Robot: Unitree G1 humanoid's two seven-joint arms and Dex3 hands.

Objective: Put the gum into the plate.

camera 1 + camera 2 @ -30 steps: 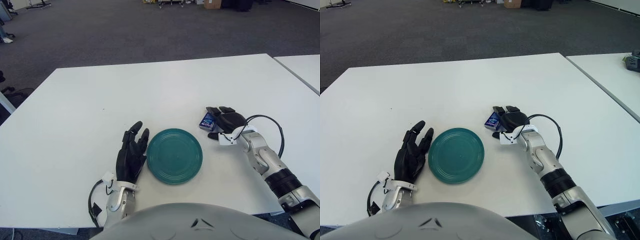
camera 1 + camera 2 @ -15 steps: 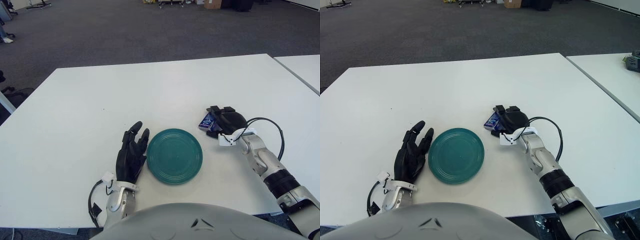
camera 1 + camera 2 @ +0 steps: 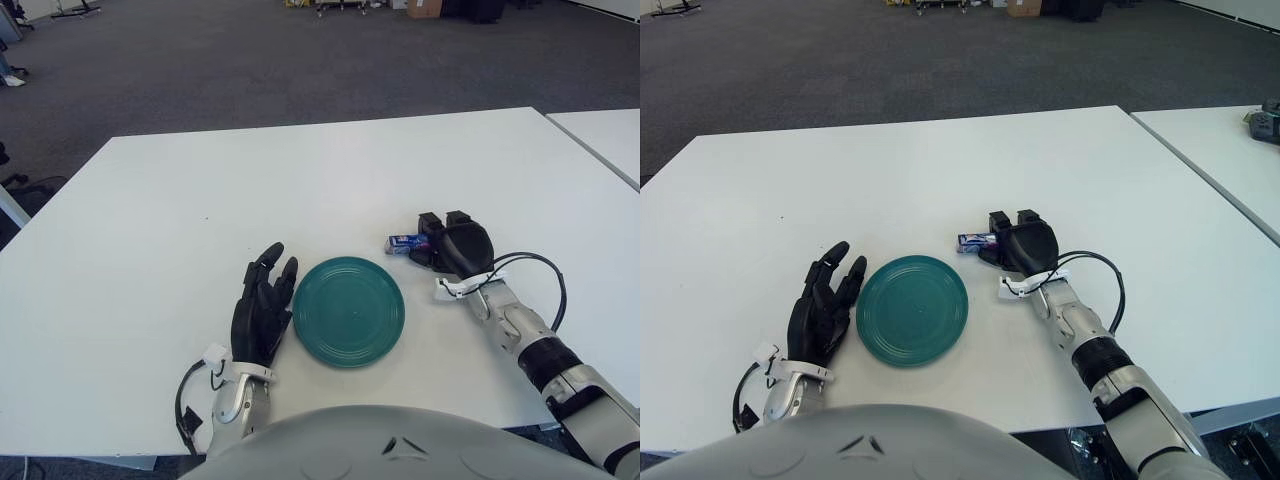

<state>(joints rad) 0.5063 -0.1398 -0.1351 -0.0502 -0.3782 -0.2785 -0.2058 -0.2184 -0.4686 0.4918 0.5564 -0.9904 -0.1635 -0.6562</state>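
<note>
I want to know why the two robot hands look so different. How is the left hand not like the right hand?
The left hand lies flat with straight fingers, holding nothing; the right hand is curled over the gum. The left hand shows left of the green plate; the right hand is beyond the plate's right rim. Both are black and over the white table.

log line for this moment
right hand: at gum pack, grip unclear | gum: on table, outside green plate | left hand: idle left of plate
</note>
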